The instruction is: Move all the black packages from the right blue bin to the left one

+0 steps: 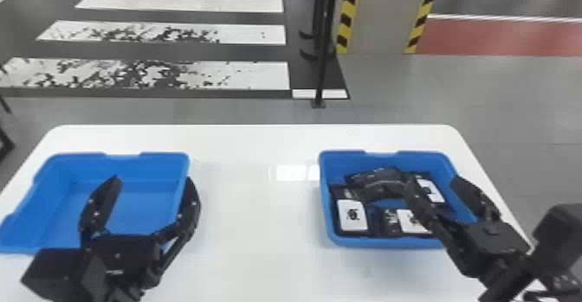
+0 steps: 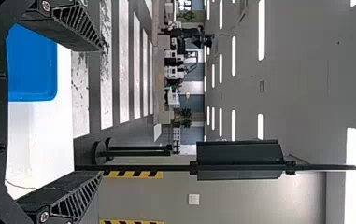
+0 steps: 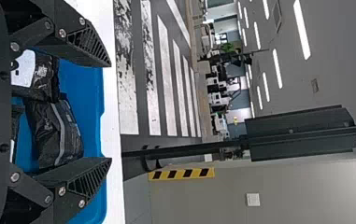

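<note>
In the head view, my left gripper (image 1: 152,181) is over the left blue bin (image 1: 56,193), whose bare blue floor shows between its open fingers. My right gripper (image 1: 434,179) stands open above the right side of the right blue bin (image 1: 385,241). That bin holds several black packages; one with a white label (image 1: 353,216) lies at its front left, and a crumpled package (image 1: 376,178) is toward the back. In the right wrist view, a black package with a grey stripe (image 3: 56,133) lies beyond the spread fingers of the right gripper (image 3: 110,112). The left gripper (image 2: 100,111) holds nothing in the left wrist view.
Both bins stand on a white table (image 1: 260,219), with a wide stretch of tabletop between them. Behind the table's far edge, a thin black post (image 1: 322,63) rises from the floor near a pillar (image 1: 376,15) with yellow and black stripes.
</note>
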